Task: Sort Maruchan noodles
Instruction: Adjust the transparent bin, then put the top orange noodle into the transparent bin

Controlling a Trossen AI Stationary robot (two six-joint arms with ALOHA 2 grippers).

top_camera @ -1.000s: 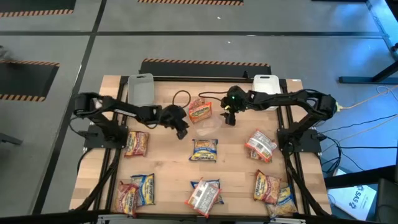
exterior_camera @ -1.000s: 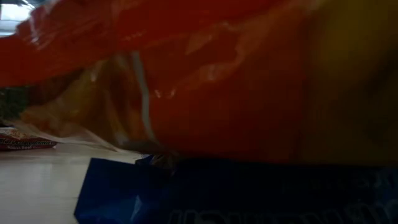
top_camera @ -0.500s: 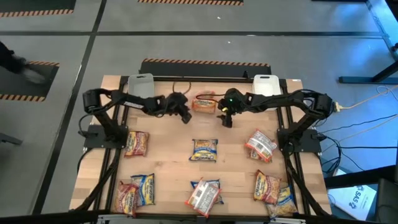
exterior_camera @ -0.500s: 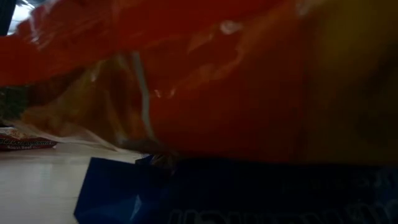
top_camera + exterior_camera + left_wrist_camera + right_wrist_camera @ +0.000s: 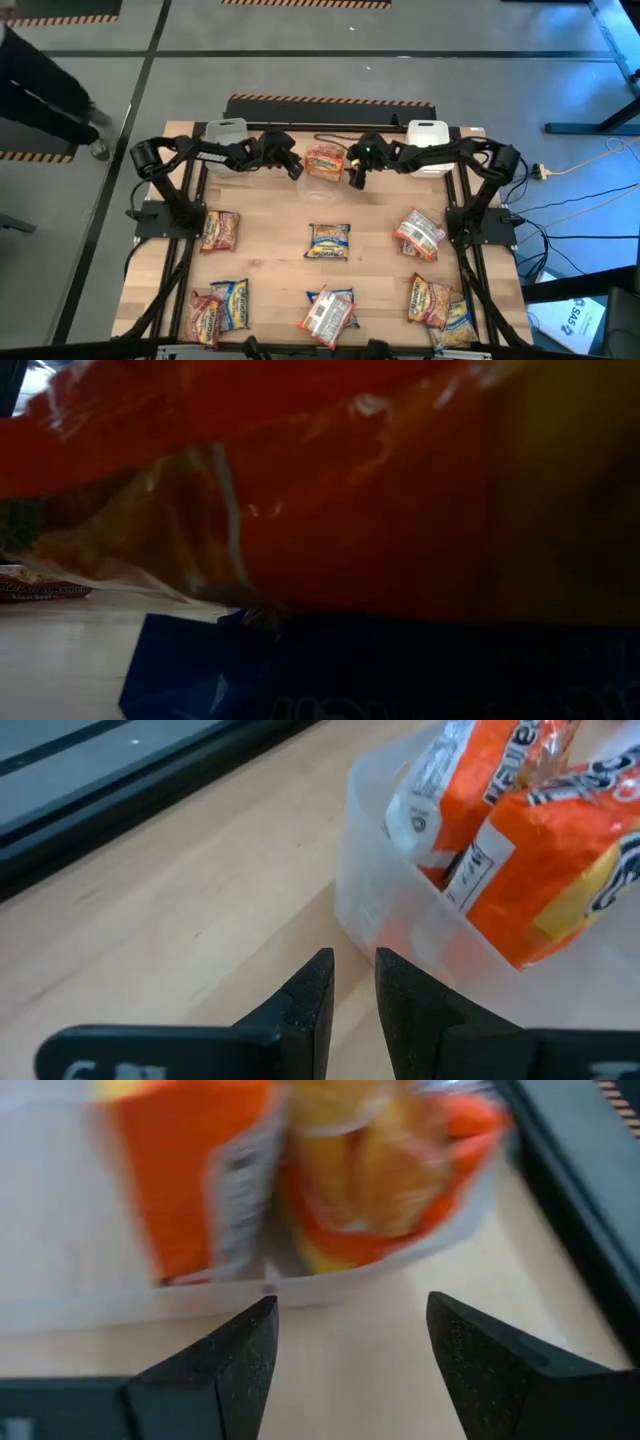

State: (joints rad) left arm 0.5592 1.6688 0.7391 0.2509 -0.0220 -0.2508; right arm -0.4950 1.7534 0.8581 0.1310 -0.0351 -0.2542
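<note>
A clear plastic bin (image 5: pixel 322 186) stands at the table's far middle. Two orange Maruchan noodle packets (image 5: pixel 324 160) stand upright in it (image 5: pixel 540 830). My left gripper (image 5: pixel 292 166) is just left of the bin, its fingers (image 5: pixel 350 965) a narrow gap apart with nothing between them. Their tips are close to the bin's corner (image 5: pixel 350 920), and I cannot tell whether they touch it. My right gripper (image 5: pixel 355 178) is just right of the bin, part open (image 5: pixel 350 1320) and empty, facing the bin's wall (image 5: pixel 300 1285). Several more packets lie flat on the table.
Loose packets lie at the left (image 5: pixel 220 230), middle (image 5: pixel 328 240) and right (image 5: pixel 418 232), with more along the near edge (image 5: pixel 230 302) (image 5: pixel 328 312) (image 5: pixel 432 300). A clear bin (image 5: pixel 226 142) and a white bin (image 5: pixel 428 134) stand at the far edge. Packets (image 5: pixel 330 510) block the low view.
My left gripper has swung from the table's middle toward the far edge and now stands beside the clear bin. My right gripper has moved a little toward the far edge and the bin. Neither has opened or shut.
</note>
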